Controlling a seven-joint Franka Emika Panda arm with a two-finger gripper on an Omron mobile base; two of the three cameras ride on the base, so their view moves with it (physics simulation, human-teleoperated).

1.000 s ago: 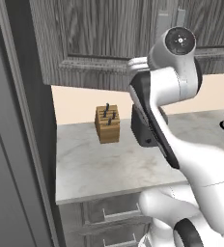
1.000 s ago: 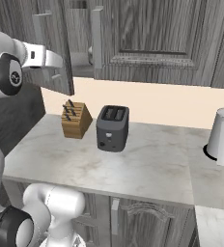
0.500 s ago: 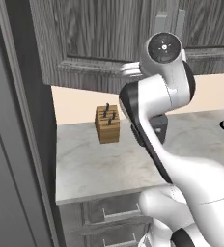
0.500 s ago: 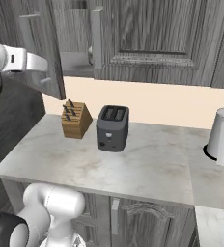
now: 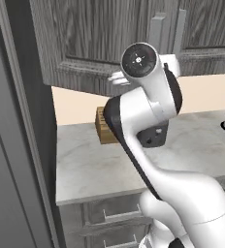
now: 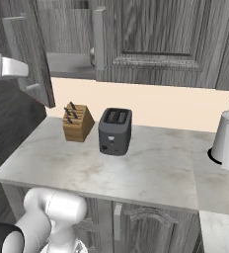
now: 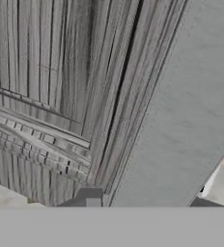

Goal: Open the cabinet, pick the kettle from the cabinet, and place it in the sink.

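Cabinet door (image 6: 30,59) wider open than before.

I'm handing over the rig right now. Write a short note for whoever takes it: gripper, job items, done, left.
Gripper: up at the cabinet; hand view faces the door panel at close range; open or shut cannot be told.
Cabinet: left door swung open, shelf visible behind it.
Kettle and sink: I can't place either from these views.
On the counter: knife block, toaster, paper towel roll.
Done: door opened.
Left: find kettle, pick it, place in sink.
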